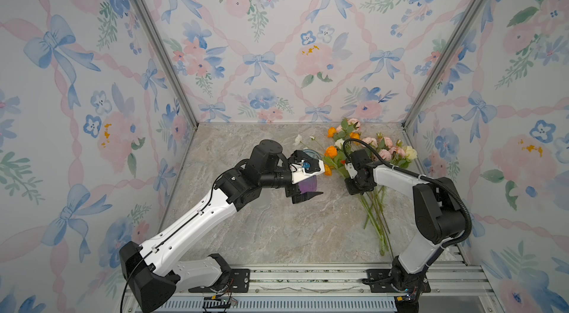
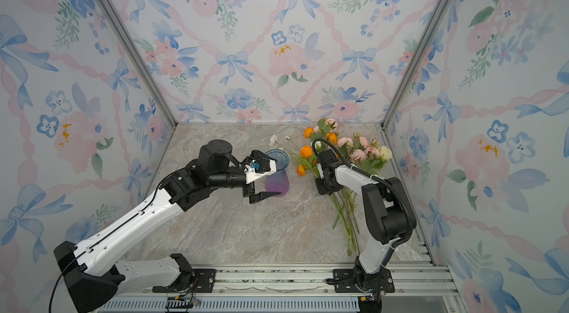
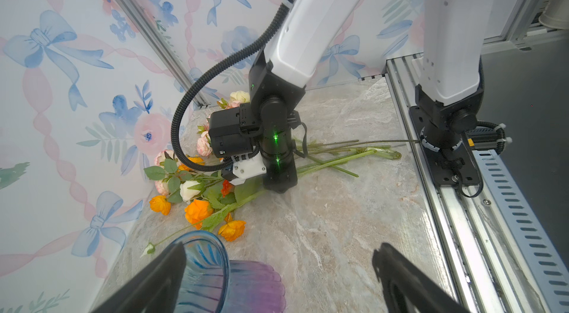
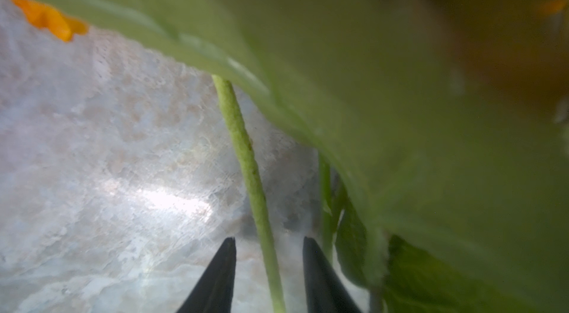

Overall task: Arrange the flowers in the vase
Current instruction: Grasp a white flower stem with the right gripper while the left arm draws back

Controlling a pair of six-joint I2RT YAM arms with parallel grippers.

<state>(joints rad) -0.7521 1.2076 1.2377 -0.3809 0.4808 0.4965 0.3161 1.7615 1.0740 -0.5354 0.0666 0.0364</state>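
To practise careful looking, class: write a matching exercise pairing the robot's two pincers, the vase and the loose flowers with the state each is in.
1 left pincer
2 right pincer
3 blue-and-purple ribbed glass vase
4 orange, pink and white green-stemmed flowers

A heaped on the grey marbled tabletop
B no flowers inside
C wide open
D straddling one thin green stem

Pairs: 1-C, 2-D, 3-B, 4-A
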